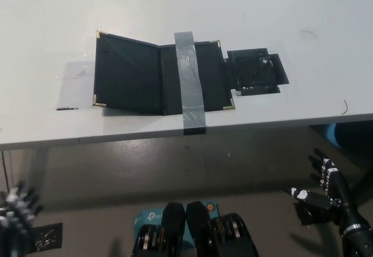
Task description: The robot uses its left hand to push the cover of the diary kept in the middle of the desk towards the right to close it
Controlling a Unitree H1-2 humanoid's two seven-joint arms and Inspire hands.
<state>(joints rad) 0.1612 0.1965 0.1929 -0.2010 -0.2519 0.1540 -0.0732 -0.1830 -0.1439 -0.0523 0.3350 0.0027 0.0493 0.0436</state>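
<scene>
Diary [157, 73]: open on table [46, 24], taped down, beyond both hands.
Left hand [14, 213]: fingers unclear, cannot tell.
Right hand [326, 193]: fingers spread, empty.

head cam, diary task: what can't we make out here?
- Left hand: blurred, cut off by the lower-left edge; finger state unreadable.
- Right arm: cut off by the bottom-right edge beyond the right hand.
- Diary: black inside, no page detail; grey tape hides a strip.
- Desk: cropped by the frame.
</scene>
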